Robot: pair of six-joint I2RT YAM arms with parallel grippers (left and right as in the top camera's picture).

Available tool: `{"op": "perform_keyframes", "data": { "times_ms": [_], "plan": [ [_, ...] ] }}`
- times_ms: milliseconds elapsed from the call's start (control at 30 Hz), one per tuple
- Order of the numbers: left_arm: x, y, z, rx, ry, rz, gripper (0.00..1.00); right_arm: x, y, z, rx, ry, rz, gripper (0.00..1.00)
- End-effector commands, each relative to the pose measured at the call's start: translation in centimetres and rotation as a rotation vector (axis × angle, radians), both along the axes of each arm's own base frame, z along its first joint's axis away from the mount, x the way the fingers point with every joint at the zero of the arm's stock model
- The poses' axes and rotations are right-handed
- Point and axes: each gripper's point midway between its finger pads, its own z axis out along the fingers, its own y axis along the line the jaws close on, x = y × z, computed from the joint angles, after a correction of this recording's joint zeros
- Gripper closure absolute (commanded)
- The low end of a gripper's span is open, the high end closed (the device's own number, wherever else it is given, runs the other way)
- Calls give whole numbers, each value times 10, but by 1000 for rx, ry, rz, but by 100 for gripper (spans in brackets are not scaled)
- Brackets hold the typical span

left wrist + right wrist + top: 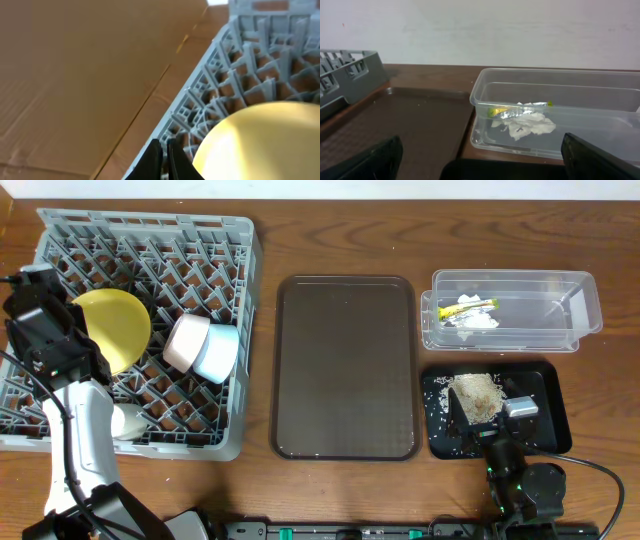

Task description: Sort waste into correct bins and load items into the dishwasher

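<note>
A: Left fingers point(154, 162) status?
B: Pinched together, nothing between them. Yellow plate point(260, 140) just to their right, standing in the grey rack point(225, 75). White bowl point(185, 340) and light blue bowl point(217, 352) beyond the plate, touching each other.
A: Right fingers point(600, 160)?
B: Spread wide, empty, over the black tray point(555, 430) with the food scraps point(477, 395). Clear tub point(476, 117) straight ahead of them, wrapper point(502, 111) and tissue point(527, 125) inside. Brown serving tray point(420, 115) ahead-left on the surface.

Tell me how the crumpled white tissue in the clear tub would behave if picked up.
The tissue is probably very light and floppy: it lies in loose crumpled folds. It would likely squash under a pinch, not slip. It seems to touch the wrapper, so that may drag along.
</note>
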Motion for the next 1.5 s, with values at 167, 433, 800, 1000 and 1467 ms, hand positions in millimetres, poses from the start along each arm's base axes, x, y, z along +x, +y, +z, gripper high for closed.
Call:
{"op": "perform_keyframes", "data": {
  "times_ms": [167, 433, 800, 1000, 1467],
  "plan": [
    [-42, -8, -38, -510, -352, 425, 41, 0, -2, -1, -6, 2, -9, 1],
    [-70, -32, -83, -916, -374, 589, 40, 0, -2, -1, -6, 2, -9, 1],
    [-50, -32, -124, -1082, -341, 561, 44, 0, -2, -1, -5, 3, -9, 1],
    [-38, -24, -144, -1137, -351, 546, 64, 0, -2, -1, -5, 2, -9, 1],
    [-35, -8, -57, -902, -425, 238, 93, 0, -2, -1, -5, 2, -9, 1]
  ]
}}
